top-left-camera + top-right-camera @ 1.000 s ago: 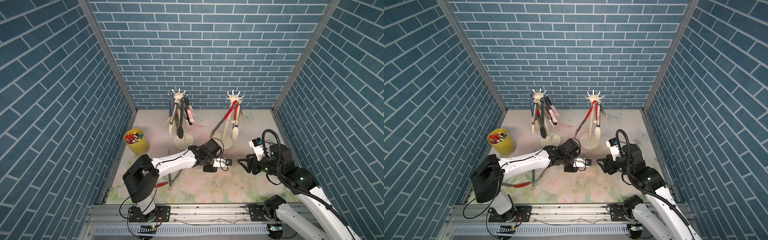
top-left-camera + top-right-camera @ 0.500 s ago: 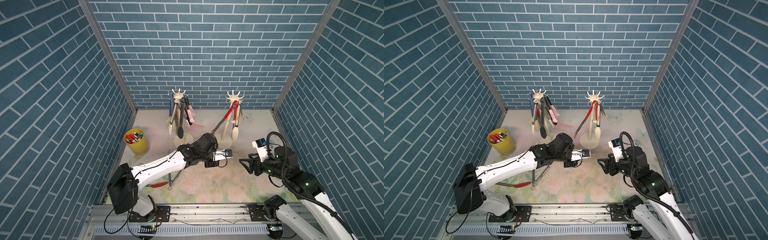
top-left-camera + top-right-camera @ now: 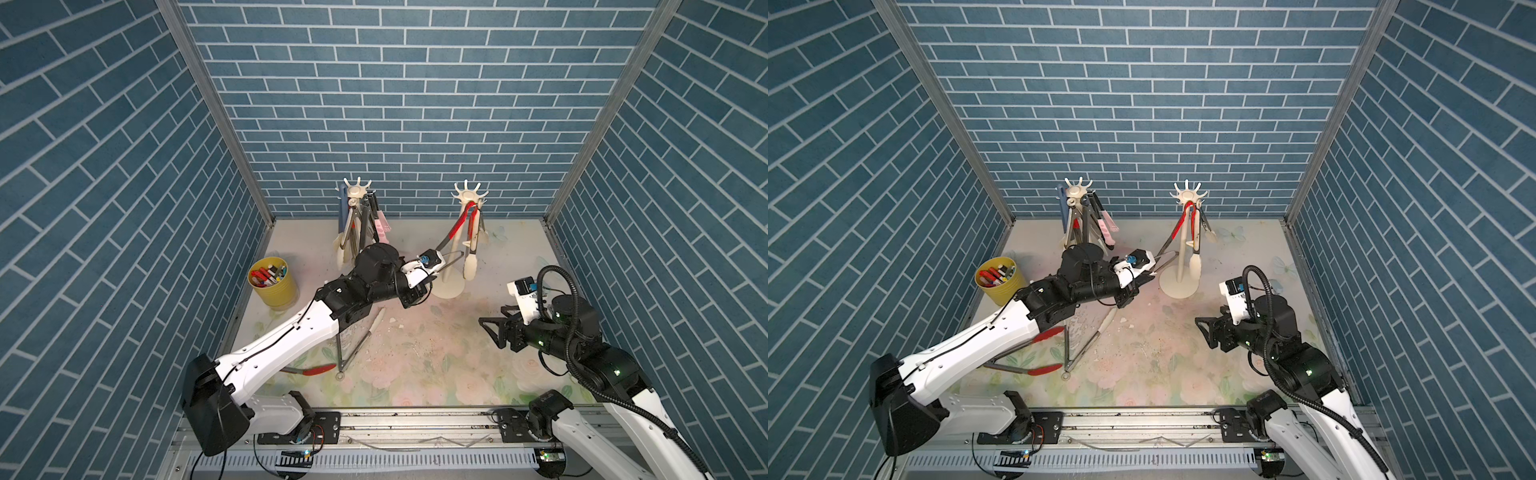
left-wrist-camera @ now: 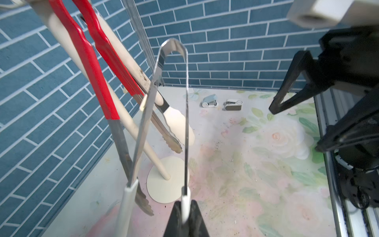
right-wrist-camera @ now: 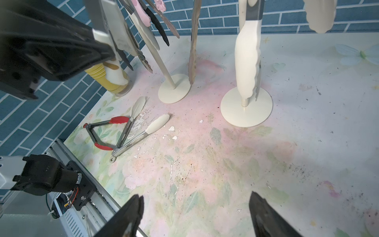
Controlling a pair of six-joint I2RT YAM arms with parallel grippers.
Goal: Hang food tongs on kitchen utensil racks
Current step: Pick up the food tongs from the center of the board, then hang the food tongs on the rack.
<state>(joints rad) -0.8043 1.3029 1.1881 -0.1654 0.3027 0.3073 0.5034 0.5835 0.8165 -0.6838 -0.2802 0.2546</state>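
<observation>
Currently held: the left gripper (image 4: 184,204) is clamped on one cream tip of the steel tongs (image 4: 161,61). The bend is uppermost, presumably so that the loop can drop over a hook.
Tongs' place: off the surface (image 5: 205,164), just beside the pole of the right-hand rack (image 3: 446,289). The bend sits below the crown, and no hook is caught yet.
Right gripper (image 5: 196,195): jaws wide apart and empty, high over the floral surface and well apart from both racks. That likely keeps it out of the left arm's way.
Left-hand rack (image 3: 356,192): crowded with blue, pink and black tongs, which is probably why the emptier rack is chosen.
Left to hang: red-tipped tongs (image 5: 98,133) and cream-tipped tongs (image 5: 139,133) lie on the surface, overlapping at one tip.
Materials: the held tongs are one thin polished steel band bent into a U, with smooth matte cream sleeves at the ends. The hanging red-handled tongs (image 4: 82,51) have scalloped steel jaws. Both racks are matte cream, with round flat bases and radiating curved hooks.
Handling: with only one arm pinched, the free arm may spring or swing.
</observation>
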